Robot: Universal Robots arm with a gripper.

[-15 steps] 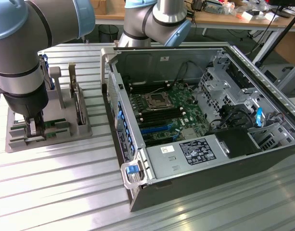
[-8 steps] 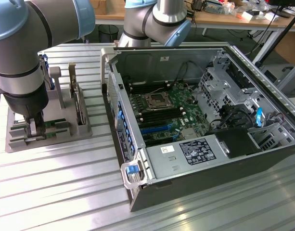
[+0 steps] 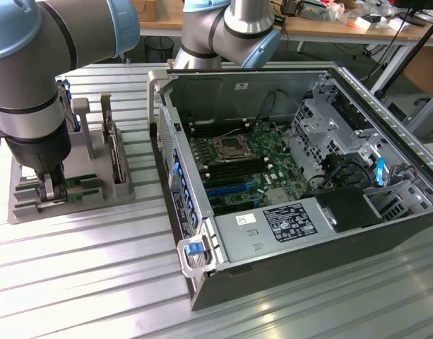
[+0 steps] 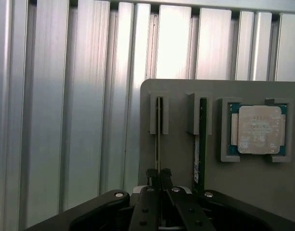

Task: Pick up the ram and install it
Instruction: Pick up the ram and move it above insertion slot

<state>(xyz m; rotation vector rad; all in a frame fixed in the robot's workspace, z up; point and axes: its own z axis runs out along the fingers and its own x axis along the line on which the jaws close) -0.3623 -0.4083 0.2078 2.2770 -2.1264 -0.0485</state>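
Observation:
In the wrist view I look down on a grey holder [image 4: 178, 159] that carries two ram sticks standing on edge in slots. My gripper [image 4: 159, 174] is shut on the thin edge of one ram [image 4: 158, 139], which still sits in its slot. The second ram [image 4: 202, 144], with its green board showing, stands in the neighbouring slot, just beside my fingers. In the exterior view my gripper [image 3: 50, 187] reaches down into the holder [image 3: 96, 191] at that view's left, away from the open computer case [image 3: 308, 272].
A square silver processor [image 4: 260, 129] lies in a pocket of the holder beside the second ram. The case's motherboard [image 3: 234, 166] with its memory slots lies open to the exterior view's right. The holder and case rest on a ribbed metal table [image 3: 82, 275].

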